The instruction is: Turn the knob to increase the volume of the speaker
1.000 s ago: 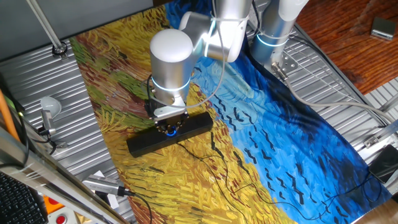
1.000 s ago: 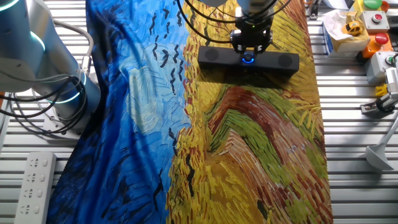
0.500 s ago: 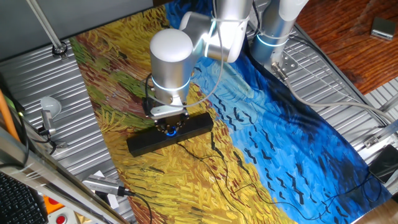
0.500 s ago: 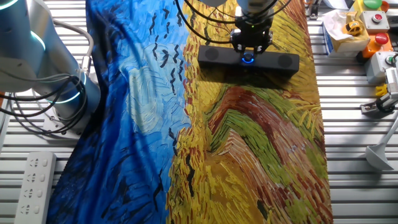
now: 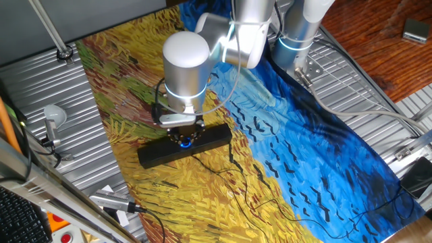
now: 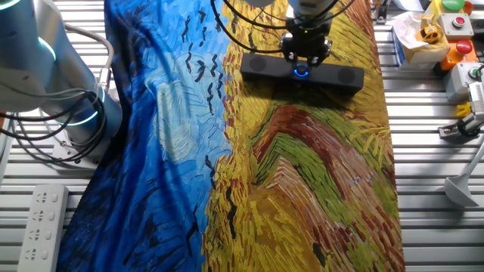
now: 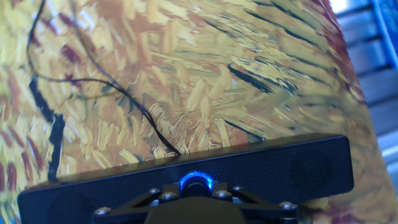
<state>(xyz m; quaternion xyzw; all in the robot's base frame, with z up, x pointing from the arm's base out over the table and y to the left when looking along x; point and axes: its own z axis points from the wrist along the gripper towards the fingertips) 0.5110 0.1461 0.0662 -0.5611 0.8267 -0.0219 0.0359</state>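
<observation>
The speaker (image 5: 154, 157) is a long black bar lying on the painted cloth; it also shows in the other fixed view (image 6: 342, 76) and in the hand view (image 7: 283, 165). The knob (image 7: 196, 182) sits at the middle of its face with a glowing blue ring, and shows as a blue glow in both fixed views (image 5: 185, 142) (image 6: 302, 72). My gripper (image 5: 185, 138) (image 6: 304, 60) (image 7: 196, 188) points straight down onto the knob. Its fingers close in on both sides of the knob and grip it.
A thin black cable (image 7: 106, 87) runs from the speaker across the cloth (image 6: 302, 181). A grey microphone-like object (image 5: 53, 116) stands left of the cloth. A second arm's base (image 6: 53, 83), a power strip (image 6: 38, 219) and a button box (image 6: 454, 23) sit at the table's edges.
The hand has turned a little about the knob while staying on it. The speaker stays where it was.
</observation>
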